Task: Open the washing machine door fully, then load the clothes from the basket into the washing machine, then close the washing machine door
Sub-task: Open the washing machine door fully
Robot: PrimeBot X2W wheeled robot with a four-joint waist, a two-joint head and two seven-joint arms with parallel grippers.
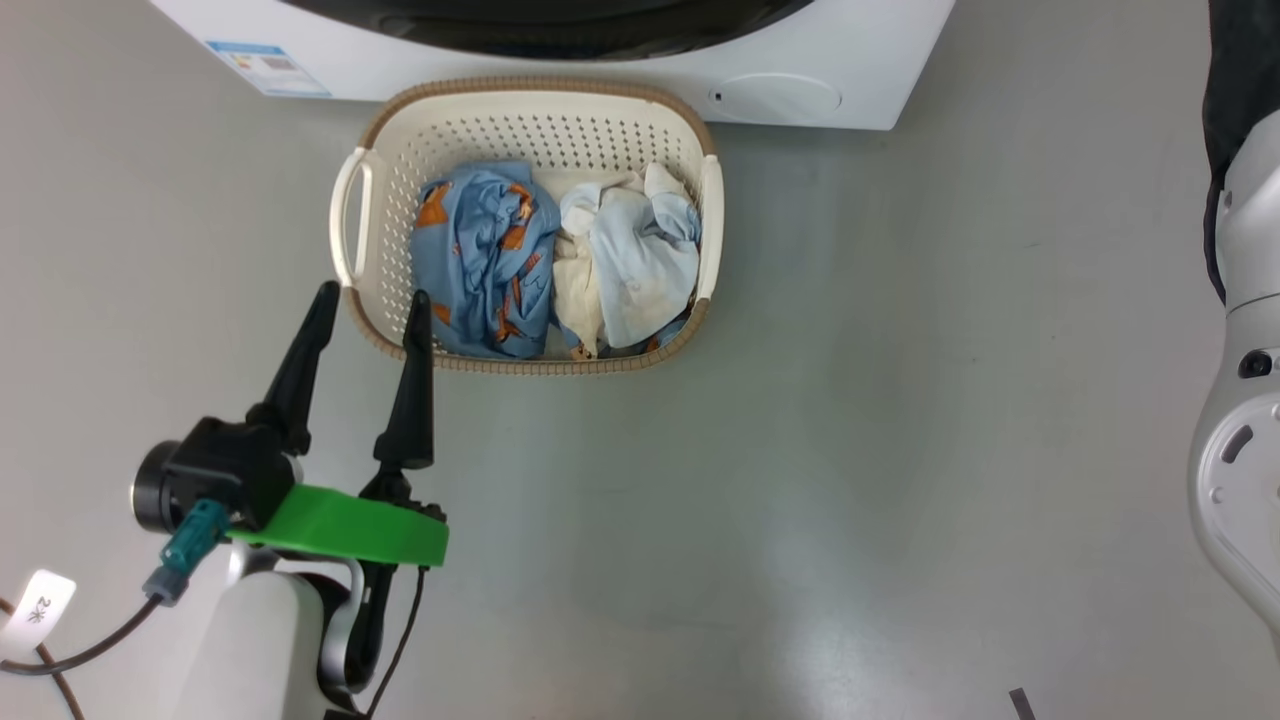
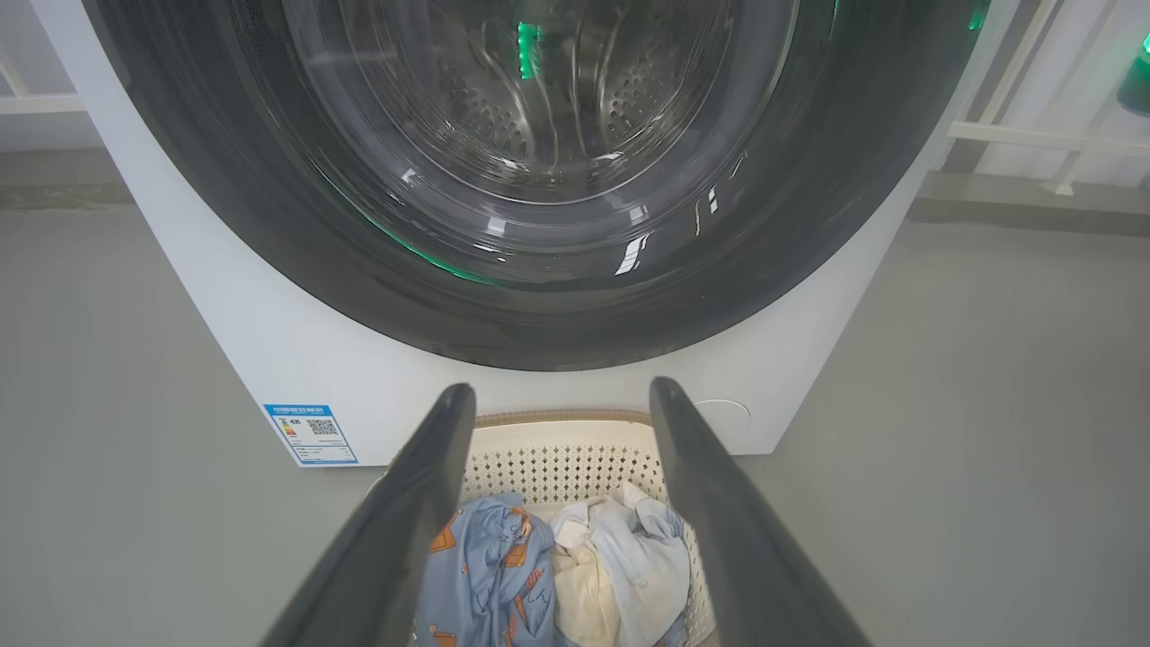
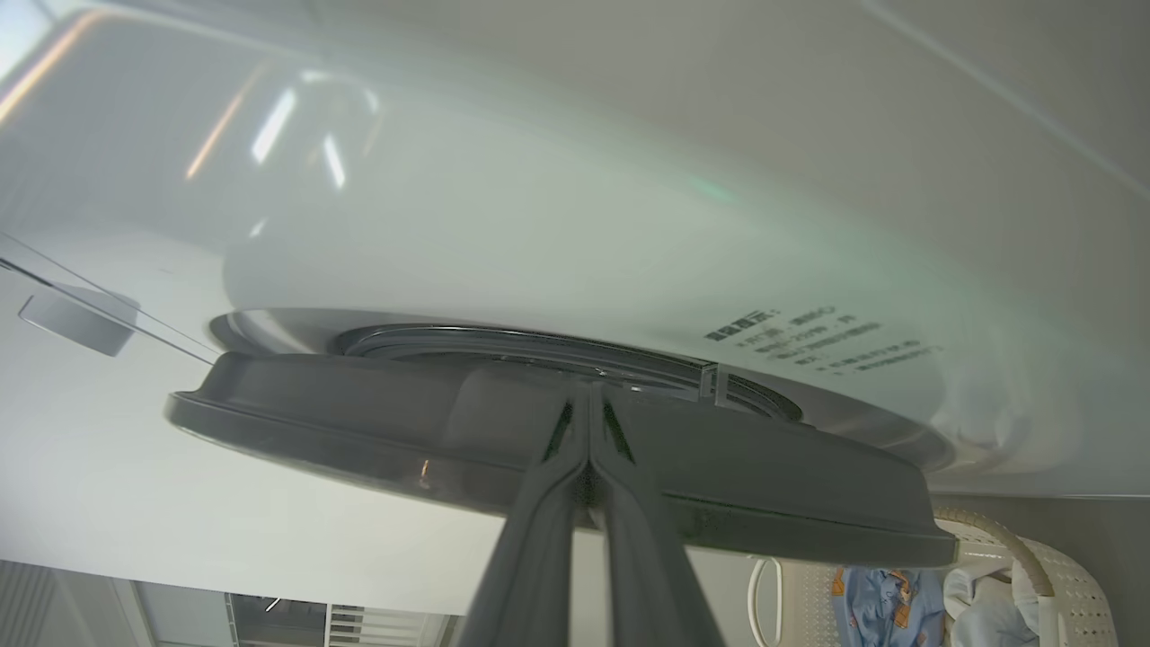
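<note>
Right gripper (image 3: 588,400) is pinched fully together, holding nothing, its tips at the dark rim of the washing machine door (image 3: 359,422). Left gripper (image 1: 374,294) gapes wide and empty by the near-left corner of the basket (image 1: 480,130). The clothes (image 1: 560,260) lie inside the basket, which sits just before the washing machine (image 1: 850,50), under the door

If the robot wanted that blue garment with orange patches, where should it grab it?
Probably a raised fold near the middle of the blue garment, from straight above: it lies crumpled, and the basket walls block the sides.
</note>
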